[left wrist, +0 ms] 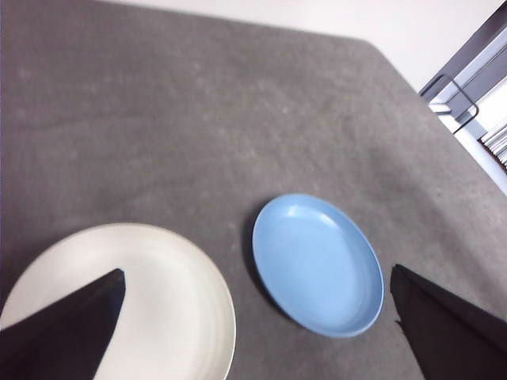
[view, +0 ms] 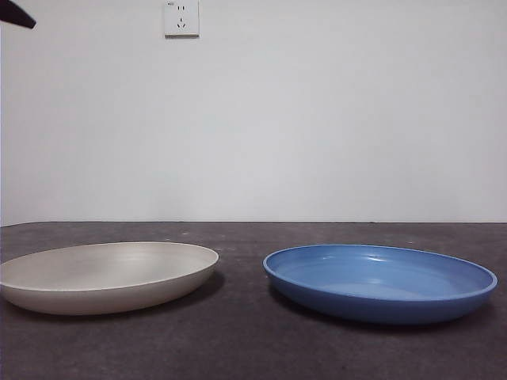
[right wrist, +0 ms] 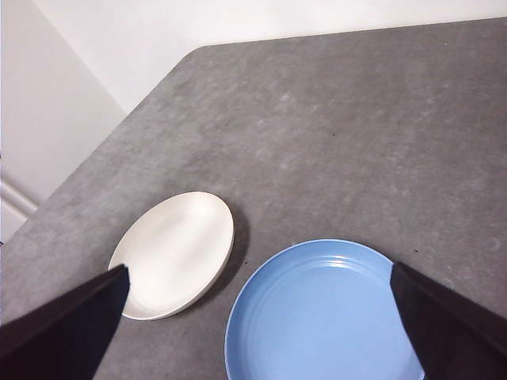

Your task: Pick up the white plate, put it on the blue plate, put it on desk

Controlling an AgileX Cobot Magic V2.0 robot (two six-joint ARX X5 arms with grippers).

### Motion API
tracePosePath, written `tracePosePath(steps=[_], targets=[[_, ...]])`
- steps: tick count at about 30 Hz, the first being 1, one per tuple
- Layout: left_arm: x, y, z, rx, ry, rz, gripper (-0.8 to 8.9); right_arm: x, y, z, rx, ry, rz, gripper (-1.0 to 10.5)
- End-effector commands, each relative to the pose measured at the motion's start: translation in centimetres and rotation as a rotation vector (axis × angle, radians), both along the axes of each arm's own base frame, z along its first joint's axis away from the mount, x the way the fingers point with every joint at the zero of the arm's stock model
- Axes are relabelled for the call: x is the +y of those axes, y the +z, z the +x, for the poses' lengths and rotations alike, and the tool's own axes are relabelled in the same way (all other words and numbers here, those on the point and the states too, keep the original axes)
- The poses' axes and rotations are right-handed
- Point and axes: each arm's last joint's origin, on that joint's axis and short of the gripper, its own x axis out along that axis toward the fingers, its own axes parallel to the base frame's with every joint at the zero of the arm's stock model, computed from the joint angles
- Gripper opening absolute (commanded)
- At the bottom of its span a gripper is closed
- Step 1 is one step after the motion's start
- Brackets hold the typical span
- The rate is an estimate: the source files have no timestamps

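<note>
The white plate [view: 107,275] lies flat on the dark grey desk [view: 245,332] at the left, with nothing in it. To its right, a hand's width away, rests the blue plate [view: 380,281], also bare. From high above, the left wrist view takes in the white plate [left wrist: 150,305] and the blue plate [left wrist: 317,263] side by side. My left gripper [left wrist: 257,317] hangs open over them, holding nothing. My right gripper [right wrist: 257,317] is open too, high over the blue plate [right wrist: 325,317] and the white plate [right wrist: 176,253]. One black arm tip [view: 16,16] shows at the top left corner.
A white wall with a power socket [view: 181,17] stands behind the desk. The desk's corner and edge [right wrist: 150,95] fall away to the floor on the white plate's side. A metal frame [left wrist: 459,87] stands beyond the desk's other edge.
</note>
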Motion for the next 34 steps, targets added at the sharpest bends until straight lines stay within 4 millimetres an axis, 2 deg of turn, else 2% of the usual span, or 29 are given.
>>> tracePosePath(steps=[1, 10, 19, 28, 34], targets=[[0.3, 0.2, 0.6, 0.029, 0.021, 0.0, 6.25, 0.0, 0.5, 0.0, -0.012, 0.008, -0.002, 5.7], [1.5, -3.0, 3.6, 0.286, 0.099, 0.026, 6.24, 0.5, 0.3, -0.1, 0.007, 0.041, -0.001, 5.7], [2.7, -7.8, 7.9, 0.544, 0.147, 0.037, 6.23, 1.0, 0.3, -0.3, 0.011, 0.076, -0.002, 5.7], [3.2, -12.2, 11.0, 0.686, 0.139, 0.036, 6.21, 1.3, 0.3, -0.3, 0.011, 0.103, -0.002, 5.7], [3.3, -14.3, 12.3, 0.738, 0.138, 0.039, 6.21, 1.4, 0.3, -0.4, 0.011, 0.111, -0.003, 5.7]])
